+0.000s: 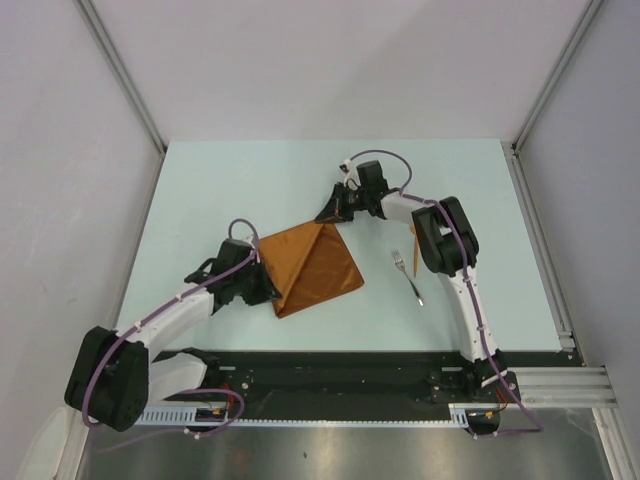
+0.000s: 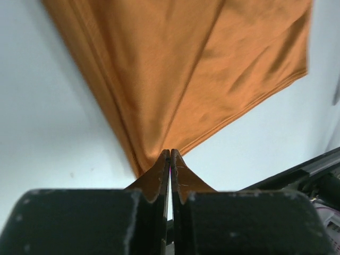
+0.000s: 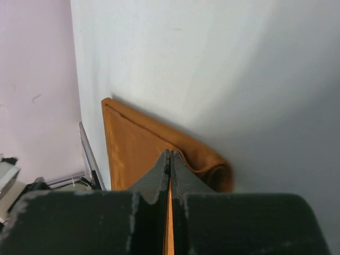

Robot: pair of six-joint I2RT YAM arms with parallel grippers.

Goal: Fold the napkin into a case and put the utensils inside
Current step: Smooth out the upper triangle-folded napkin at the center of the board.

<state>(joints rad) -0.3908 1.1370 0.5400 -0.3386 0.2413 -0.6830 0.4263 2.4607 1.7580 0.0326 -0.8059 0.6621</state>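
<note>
- The napkin (image 1: 318, 265) lies on the pale table (image 1: 250, 180), in front of the arm bases, between the two grippers. It is folded into a four-cornered, kite-like shape, with one crease running from its far corner down to its near corner.
- In the left wrist view the napkin (image 2: 202, 69) spreads away from the fingertips in a fan. Its wrinkles all gather toward one point at the tips.
- In the right wrist view the napkin (image 3: 138, 143) shows a stitched hem along one side and a rounded, doubled-over edge right at the fingertips.
- The left gripper (image 1: 266, 284) meets the cloth at its left edge. Seen from its own wrist, the left gripper (image 2: 170, 154) has its jaws almost together, with only a hairline slit between them, and the gathered cloth is pinched at the very tips.
- The right gripper (image 1: 330, 213) sits at the far corner of the napkin. Seen close up, the right gripper (image 3: 170, 154) has its jaws fully closed on the fabric — a thin orange line of cloth shows in the seam between the two fingers.
- The fork (image 1: 408, 276) lies flat on the table to the right of the napkin, apart from it and just beside the right arm. Its tines point away from the bases — neither gripper touches it.
</note>
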